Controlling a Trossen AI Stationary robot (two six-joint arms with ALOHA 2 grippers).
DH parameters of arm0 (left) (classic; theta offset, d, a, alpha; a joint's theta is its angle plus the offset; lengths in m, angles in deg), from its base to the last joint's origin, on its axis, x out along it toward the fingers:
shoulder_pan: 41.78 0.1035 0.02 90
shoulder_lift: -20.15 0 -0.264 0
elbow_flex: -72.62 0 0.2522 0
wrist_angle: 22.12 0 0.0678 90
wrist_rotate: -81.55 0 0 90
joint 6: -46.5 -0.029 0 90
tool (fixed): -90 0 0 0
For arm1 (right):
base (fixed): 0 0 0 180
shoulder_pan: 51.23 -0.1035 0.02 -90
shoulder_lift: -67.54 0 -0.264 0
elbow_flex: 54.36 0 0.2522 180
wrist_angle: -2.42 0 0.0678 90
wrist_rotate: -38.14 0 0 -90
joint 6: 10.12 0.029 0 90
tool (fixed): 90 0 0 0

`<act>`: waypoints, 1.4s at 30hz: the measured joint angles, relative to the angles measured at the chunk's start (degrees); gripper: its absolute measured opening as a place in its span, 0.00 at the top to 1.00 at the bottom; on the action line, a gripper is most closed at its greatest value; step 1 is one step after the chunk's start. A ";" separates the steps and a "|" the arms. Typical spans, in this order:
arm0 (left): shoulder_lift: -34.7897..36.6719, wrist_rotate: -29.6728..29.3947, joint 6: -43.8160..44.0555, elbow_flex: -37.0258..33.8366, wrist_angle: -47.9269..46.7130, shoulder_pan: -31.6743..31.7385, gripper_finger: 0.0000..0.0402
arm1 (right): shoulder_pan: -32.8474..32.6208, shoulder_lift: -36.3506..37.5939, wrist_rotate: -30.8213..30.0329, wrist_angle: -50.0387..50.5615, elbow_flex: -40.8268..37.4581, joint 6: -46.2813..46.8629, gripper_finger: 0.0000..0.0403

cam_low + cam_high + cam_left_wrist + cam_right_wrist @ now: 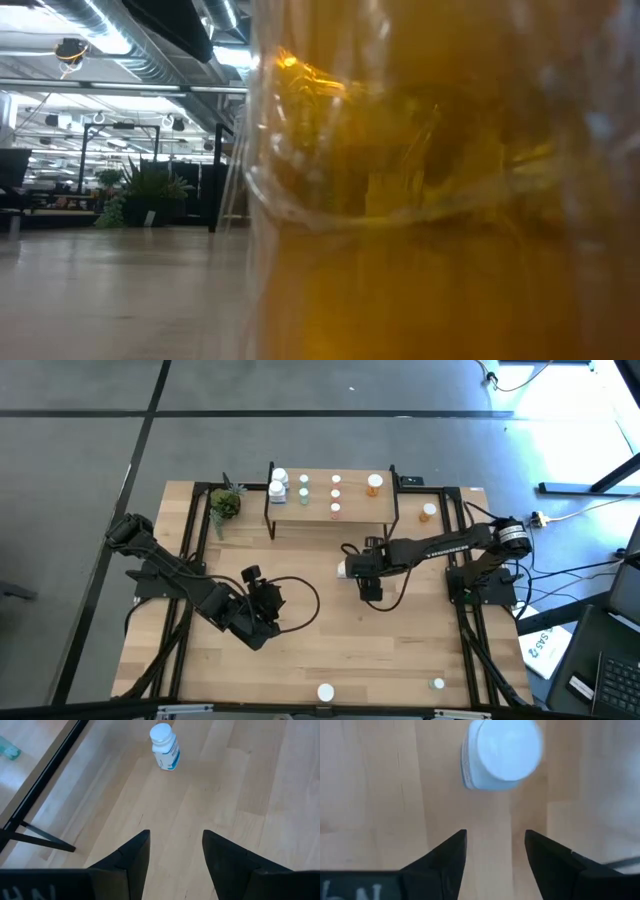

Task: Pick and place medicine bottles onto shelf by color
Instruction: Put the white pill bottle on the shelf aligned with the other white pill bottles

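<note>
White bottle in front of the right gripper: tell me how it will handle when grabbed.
The white bottle looks small and plastic, so probably light and stiff. Its squarish body and smooth cap could slip or twist between the right gripper's open fingers. It appears squat, so tipping seems unlikely; knocked over, it would probably rest on a flat side.

Two arms over the table, both grippers with fingers parted.
Left arm reaches in from 9 o'clock, its left gripper (172, 852) low at about 7 o'clock of centre, holding nothing. Right arm extends from 3 o'clock toward centre; right gripper (495, 852) likewise holds nothing.
</note>
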 joint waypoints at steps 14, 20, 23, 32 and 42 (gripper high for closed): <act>0.00 0.00 0.02 0.00 0.03 -0.20 0.57 | 2.45 -0.10 0.37 -23.21 -11.76 -2.63 0.62; 0.00 0.00 0.01 0.00 0.03 -0.20 0.57 | 2.45 -0.10 3.32 -31.21 -14.44 -2.88 0.69; 0.00 0.00 0.01 0.00 0.03 -0.22 0.57 | 2.45 -0.10 3.45 -33.69 -14.75 -4.05 0.73; 0.00 0.00 0.01 0.00 0.03 -0.33 0.57 | 2.45 -1.81 6.52 -42.66 -14.71 -6.02 0.81; 0.00 -0.02 0.05 0.00 0.02 -1.44 0.57 | 2.43 -6.57 6.61 -52.07 -14.71 -7.52 0.82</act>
